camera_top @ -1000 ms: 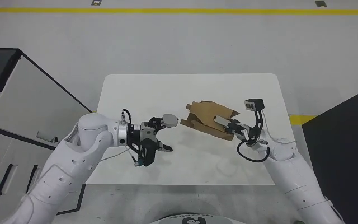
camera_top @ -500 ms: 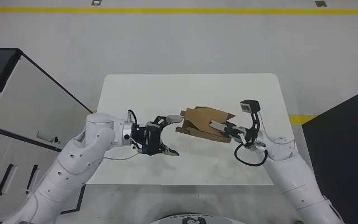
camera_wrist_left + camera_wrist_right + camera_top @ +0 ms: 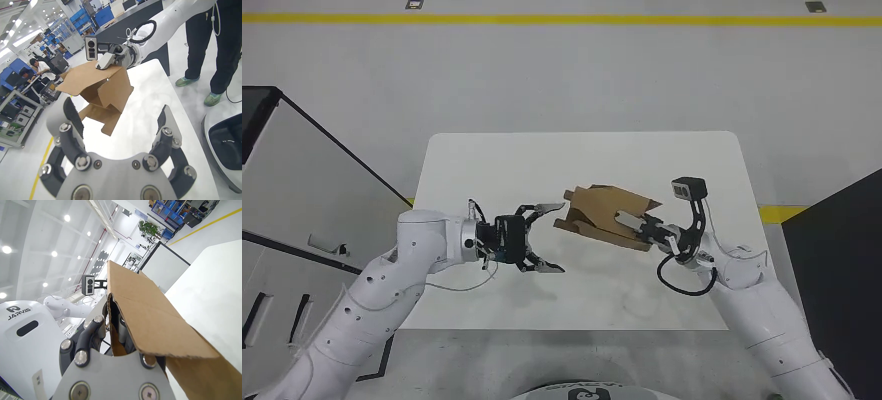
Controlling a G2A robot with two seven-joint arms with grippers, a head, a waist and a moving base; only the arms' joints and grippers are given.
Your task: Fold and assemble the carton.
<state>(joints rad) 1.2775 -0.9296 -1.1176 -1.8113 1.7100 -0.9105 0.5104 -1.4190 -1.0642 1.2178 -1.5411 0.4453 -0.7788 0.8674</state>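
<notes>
A brown cardboard carton [image 3: 600,213], partly unfolded with loose flaps, is held tilted above the middle of the white table [image 3: 542,160]. My right gripper [image 3: 630,221] is shut on the carton's right panel; the left wrist view shows that gripper [image 3: 103,65] clamped on the upper flap of the carton [image 3: 102,91]. In the right wrist view the carton [image 3: 151,321] runs out from between my fingers. My left gripper [image 3: 547,238] is open, its two fingers spread wide, just left of the carton's loose flaps and not touching them. In its own wrist view the left gripper [image 3: 117,117] has nothing between its dark pads.
The white table's near edge [image 3: 572,325] lies below both arms. A grey cabinet with black edges stands off the table's left side and a dark panel [image 3: 842,260] off its right. In the left wrist view a person's legs [image 3: 208,56] stand on the floor beside the table.
My right gripper has carried the carton leftward toward the table's middle. My left gripper has turned to face the carton and moved right, its fingers spread wider.
</notes>
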